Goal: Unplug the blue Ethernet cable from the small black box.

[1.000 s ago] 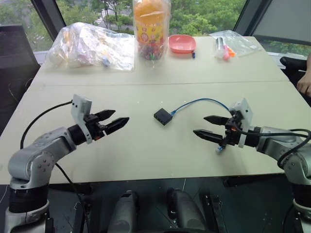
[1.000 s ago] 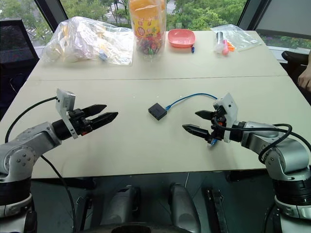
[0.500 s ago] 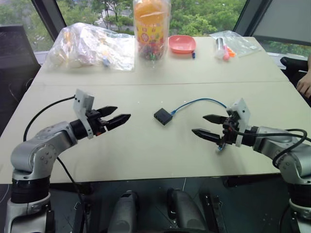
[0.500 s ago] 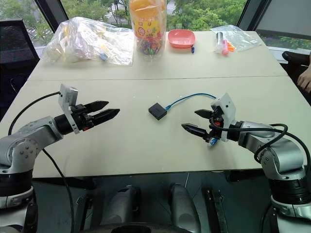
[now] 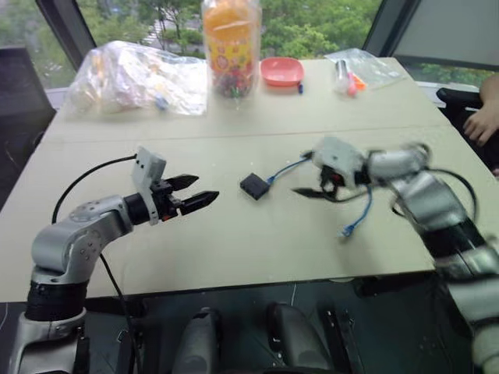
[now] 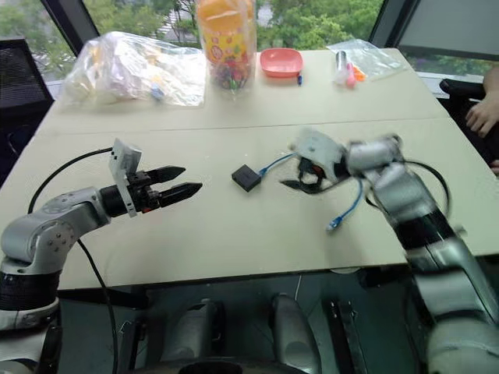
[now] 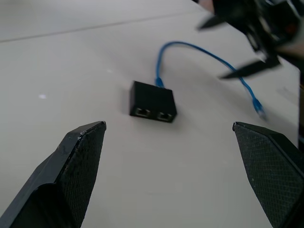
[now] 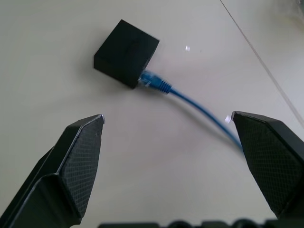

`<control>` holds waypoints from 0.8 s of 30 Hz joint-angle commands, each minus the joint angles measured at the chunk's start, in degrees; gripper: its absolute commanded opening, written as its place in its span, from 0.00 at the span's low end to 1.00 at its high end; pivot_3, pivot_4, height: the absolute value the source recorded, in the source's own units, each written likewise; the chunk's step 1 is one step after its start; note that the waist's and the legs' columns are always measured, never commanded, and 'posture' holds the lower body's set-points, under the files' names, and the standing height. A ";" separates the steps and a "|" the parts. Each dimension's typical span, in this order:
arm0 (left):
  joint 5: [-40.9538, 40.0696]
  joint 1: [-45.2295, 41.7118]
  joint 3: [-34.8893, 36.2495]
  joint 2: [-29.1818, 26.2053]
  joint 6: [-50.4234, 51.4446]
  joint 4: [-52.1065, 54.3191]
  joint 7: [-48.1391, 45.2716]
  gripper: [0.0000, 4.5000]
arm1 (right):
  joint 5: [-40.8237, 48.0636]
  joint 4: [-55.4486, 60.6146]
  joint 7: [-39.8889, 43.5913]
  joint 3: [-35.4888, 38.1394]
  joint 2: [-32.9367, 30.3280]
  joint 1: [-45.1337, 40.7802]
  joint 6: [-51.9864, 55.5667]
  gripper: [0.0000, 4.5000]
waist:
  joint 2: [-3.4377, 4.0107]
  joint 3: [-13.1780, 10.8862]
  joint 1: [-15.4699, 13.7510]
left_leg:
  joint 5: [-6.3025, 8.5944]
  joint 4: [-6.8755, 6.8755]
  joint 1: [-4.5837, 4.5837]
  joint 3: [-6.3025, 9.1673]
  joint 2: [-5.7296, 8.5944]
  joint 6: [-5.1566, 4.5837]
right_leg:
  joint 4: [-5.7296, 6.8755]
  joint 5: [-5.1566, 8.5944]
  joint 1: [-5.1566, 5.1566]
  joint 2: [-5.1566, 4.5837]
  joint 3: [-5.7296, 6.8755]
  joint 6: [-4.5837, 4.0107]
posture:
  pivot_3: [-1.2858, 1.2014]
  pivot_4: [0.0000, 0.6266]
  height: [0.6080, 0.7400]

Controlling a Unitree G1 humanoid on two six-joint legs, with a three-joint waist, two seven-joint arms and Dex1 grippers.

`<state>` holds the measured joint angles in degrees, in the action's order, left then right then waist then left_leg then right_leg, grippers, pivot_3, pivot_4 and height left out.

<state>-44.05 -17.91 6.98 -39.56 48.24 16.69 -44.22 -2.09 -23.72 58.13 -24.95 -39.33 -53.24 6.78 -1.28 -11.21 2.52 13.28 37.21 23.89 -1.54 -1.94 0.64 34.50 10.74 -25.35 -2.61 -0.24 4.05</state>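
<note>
The small black box [image 5: 254, 186] lies flat at the middle of the table, with two empty ports [image 7: 150, 113] on the side facing my left gripper. The blue Ethernet cable [image 8: 190, 102] is plugged into its opposite side. It curves away to the right, and its free plug [image 5: 347, 231] rests on the table. My right gripper [image 8: 166, 116] hangs open just right of the box, above the cable near its plug, tilted down and touching nothing. My left gripper [image 5: 206, 187] stands open and empty to the left of the box, pointing at it.
Along the far edge of the table stand a tall candy jar [image 5: 230, 43], a clear plastic bag [image 5: 132, 74], a pink dish [image 5: 281, 72] and a small bag of markers [image 5: 359, 66]. A person's hand [image 5: 479, 121] shows at the right edge.
My right gripper has swung forward and to the left, rolling over, from beside the cable's free end to just right of the box. The left gripper has moved slightly towards the box and the cable lies as before.
</note>
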 commanded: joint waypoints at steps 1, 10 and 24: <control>-2.27 1.06 2.42 -3.72 0.66 4.01 -3.88 0.98 | -8.18 -19.87 1.98 -4.76 5.26 -8.89 -11.62 1.00 | 0.01 0.00 -0.03 | 0.00 -0.10 0.03 0.00 0.00 0.00 | -0.04 0.01 -0.03 0.00 0.00 0.01 | 0.52 0.24 1.00; -4.43 9.76 9.34 -3.68 1.46 10.73 1.87 0.98 | -18.58 -49.60 2.77 -7.69 18.08 -24.38 -22.92 1.00 | 0.03 -0.01 0.04 | 0.00 -0.11 0.27 -0.04 0.05 0.04 | -0.12 0.04 -0.11 -0.18 -0.04 0.22 | 0.52 0.24 1.00; -5.00 15.47 10.64 0.14 1.18 16.00 11.11 1.00 | -33.22 -55.26 2.09 -13.57 25.44 -23.12 -29.78 0.26 | -0.12 0.14 0.62 | -0.07 -0.15 -0.97 -0.05 -0.04 0.19 | 0.76 0.23 0.45 0.01 -0.18 -0.18 | 0.52 0.24 1.00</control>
<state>-48.29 -2.22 15.15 -39.15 50.23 30.73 -33.70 -32.69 -77.30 60.91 -36.77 -14.12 -78.92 -23.31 -1.40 -11.07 3.14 13.21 37.05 22.67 -1.59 -1.98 0.83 35.25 10.98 -24.66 -2.60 -0.41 3.86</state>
